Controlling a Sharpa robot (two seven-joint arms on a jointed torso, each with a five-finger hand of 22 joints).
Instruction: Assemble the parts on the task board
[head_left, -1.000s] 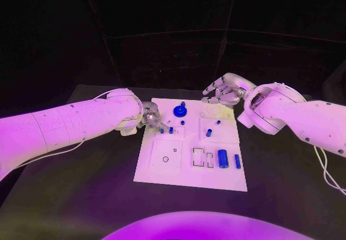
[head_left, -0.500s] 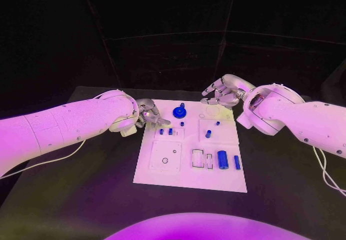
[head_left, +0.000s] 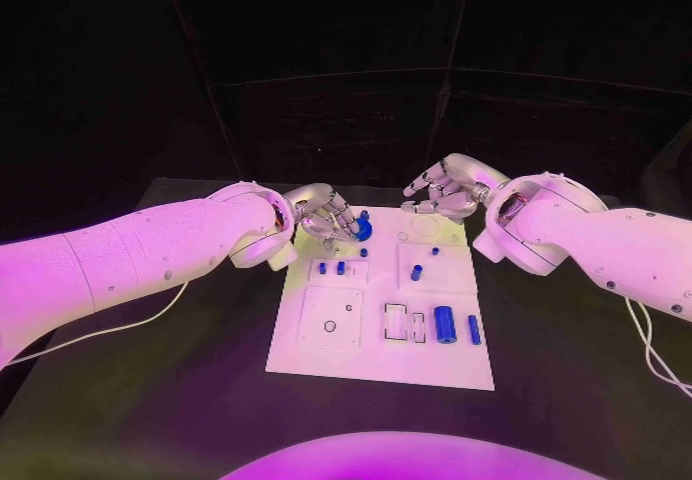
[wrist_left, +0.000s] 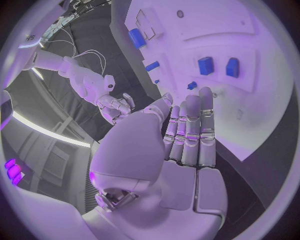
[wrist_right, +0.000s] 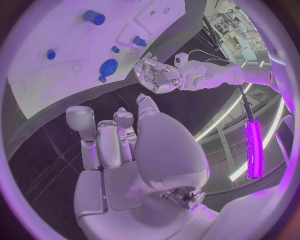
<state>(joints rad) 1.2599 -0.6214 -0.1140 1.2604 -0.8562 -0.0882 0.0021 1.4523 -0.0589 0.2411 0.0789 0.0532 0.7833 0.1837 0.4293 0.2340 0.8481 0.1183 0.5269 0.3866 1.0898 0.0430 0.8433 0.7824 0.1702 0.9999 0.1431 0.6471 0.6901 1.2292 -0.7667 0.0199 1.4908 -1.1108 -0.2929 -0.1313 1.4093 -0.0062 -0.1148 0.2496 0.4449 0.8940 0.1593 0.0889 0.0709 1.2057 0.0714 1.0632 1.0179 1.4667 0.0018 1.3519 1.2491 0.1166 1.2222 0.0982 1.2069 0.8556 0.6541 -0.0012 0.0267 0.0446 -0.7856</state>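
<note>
At the board's far end: my left hand (head_left: 323, 214) hovers by the round blue part (head_left: 361, 226), empty, fingers apart (lined up to grasp, I judge).
Right hand (head_left: 446, 190): empty, loosely spread, waiting off the task board (head_left: 346, 355).

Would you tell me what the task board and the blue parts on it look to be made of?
Task board: probably matte white plastic; flat, even face with cut recesses. Blue parts, like the cylinder: likely smooth moulded plastic with a uniform colour, though painted metal cannot be ruled out.
</note>
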